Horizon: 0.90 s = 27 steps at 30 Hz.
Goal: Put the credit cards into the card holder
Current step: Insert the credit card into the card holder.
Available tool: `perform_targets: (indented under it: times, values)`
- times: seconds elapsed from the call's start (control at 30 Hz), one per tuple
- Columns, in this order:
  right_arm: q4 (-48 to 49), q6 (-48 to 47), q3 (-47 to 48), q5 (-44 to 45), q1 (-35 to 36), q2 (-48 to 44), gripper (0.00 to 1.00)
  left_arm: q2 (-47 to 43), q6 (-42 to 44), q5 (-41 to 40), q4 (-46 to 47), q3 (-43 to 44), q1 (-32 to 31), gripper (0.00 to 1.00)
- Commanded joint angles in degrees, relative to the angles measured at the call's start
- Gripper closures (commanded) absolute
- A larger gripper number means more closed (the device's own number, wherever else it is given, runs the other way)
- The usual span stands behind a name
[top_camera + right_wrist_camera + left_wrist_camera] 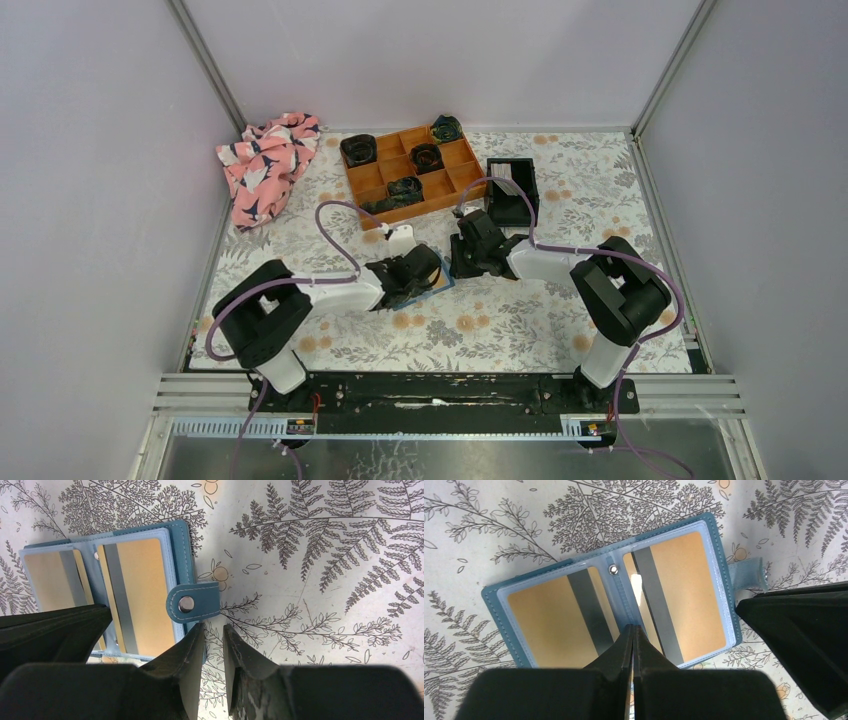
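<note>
The teal card holder [544, 622] lies open and flat on the patterned table, showing two yellow-tan panels with dark grey stripes behind clear pockets. My left gripper [633, 627] is shut, its tips resting over the holder's spine with nothing between them. My right gripper [214, 627] stands open with a narrow empty gap, just below the holder's snap tab [192, 602] at the holder's [140, 580] right edge. In the top view the left gripper is over the holder [441, 284] and the right one is at its right edge. Pale credit cards [503, 178] stand in the black bin [515, 205].
An orange compartment tray [462, 177] with dark items sits at the back centre. A pink patterned cloth [268, 165] lies at the back left. The right gripper's body [804, 640] crowds the holder's right side in the left wrist view.
</note>
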Motion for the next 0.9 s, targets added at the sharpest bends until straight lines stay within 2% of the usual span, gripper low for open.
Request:
perform_targets:
  times: [0.0,0.3,0.47,0.67,0.77,0.87]
  values:
    - [0.1,0.0,-0.3,1.3,0.8,0.2,0.72,2.4,-0.2,0.4,1.9,0.9,-0.4,1.0]
    - [-0.9,-0.1,-0.1,2.0,1.0,-0.7,0.72,2.4,0.5,-0.3,0.4,4.0,-0.4,1.0]
    - [-4.5,-1.8,1.7,5.7,1.5,-3.6,0.69,-2.0,-0.1,-3.2,-3.5,3.6,-0.4,0.99]
    - [-9.5,-5.3,6.9,9.7,1.6,-7.9,0.61,-9.6,0.9,-6.5,-6.3,3.6,-0.4,0.82]
    - [-10.6,-7.3,9.3,11.5,1.6,-10.7,0.55,-13.8,1.0,-8.2,-7.0,3.0,-0.4,0.61]
    - [-8.9,-9.9,10.4,16.0,1.6,-13.8,0.51,-18.1,0.9,-9.0,-6.2,1.2,-0.4,0.45]
